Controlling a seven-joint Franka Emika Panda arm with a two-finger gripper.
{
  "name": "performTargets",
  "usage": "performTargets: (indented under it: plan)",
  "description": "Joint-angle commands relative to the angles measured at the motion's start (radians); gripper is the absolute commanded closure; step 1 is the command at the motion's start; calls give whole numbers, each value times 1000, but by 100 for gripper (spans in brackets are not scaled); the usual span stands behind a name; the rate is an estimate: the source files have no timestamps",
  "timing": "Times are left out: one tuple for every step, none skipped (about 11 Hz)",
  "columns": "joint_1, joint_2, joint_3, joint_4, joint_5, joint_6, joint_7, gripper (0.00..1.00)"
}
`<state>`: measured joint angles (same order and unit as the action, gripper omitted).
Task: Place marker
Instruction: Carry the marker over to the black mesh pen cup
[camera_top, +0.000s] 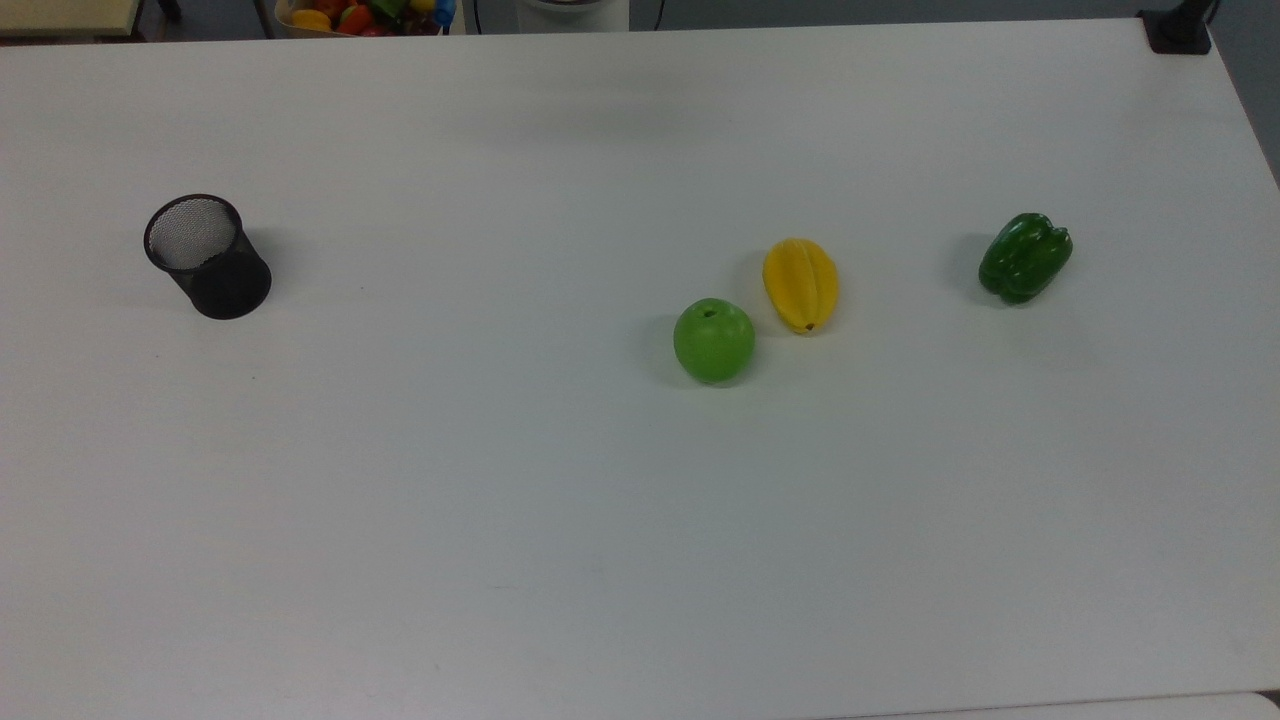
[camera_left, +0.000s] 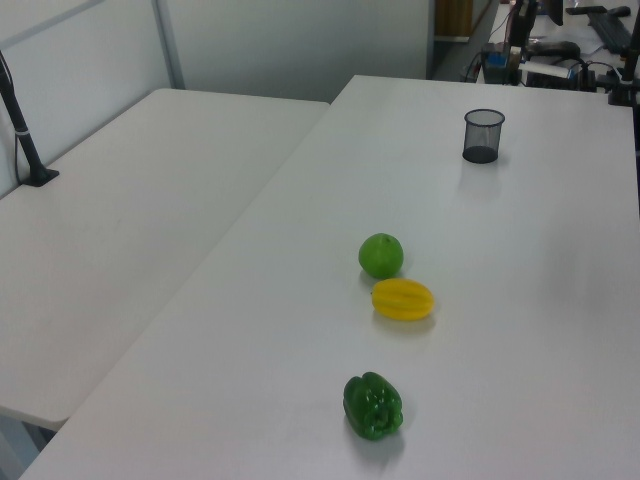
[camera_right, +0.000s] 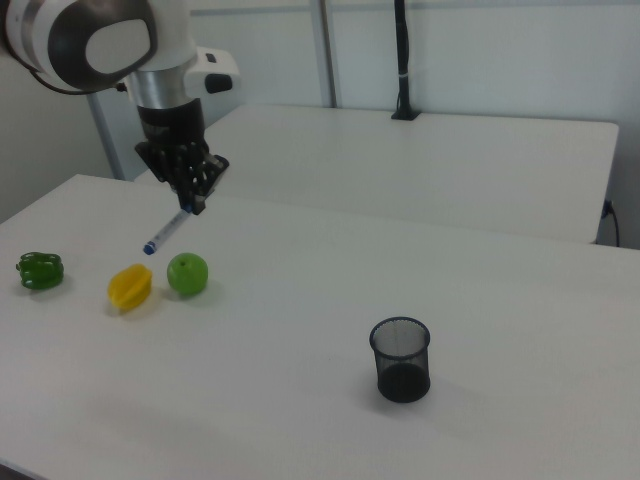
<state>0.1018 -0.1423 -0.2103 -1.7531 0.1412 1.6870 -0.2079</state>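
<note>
From the right view I see my pincer (camera_right: 196, 205) high above the white table (camera_right: 300, 400), clamped on the slim white-barrelled marker with a blue end tip (camera_right: 165, 232). The marker slants down toward the right view's left, its blue end lowest, hanging in the air over the table and touching nothing but the pincer. In the right view it sits above the round green apple (camera_right: 187, 273) and the ribbed yellow starfruit (camera_right: 130, 286). The dark green bell pepper (camera_right: 40, 271) lies further toward the right view's left, well apart from the other 2 fruits. In the top view the apple (camera_top: 714, 340) and starfruit (camera_top: 800, 284) lie just beside each other near the table's middle, with the pepper (camera_top: 1025, 256) off toward the top view's right. The black wire-mesh pen cup (camera_top: 208, 257) stands upright toward the top view's left, well apart from all 3 fruits. In the left view the cup (camera_left: 483, 136) stands at the far end of the table.
</note>
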Motion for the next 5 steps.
performTargets:
  plan:
    - [6, 12, -105, 14, 18, 83, -100, 100]
    - [3, 32, -139, 9, 17, 159, -116, 100]
    - [3, 50, -161, 0, 15, 224, -123, 100]
    - [1, 65, -178, -23, 14, 308, -133, 100]
    - [-2, 85, -190, -46, 14, 391, -133, 100]
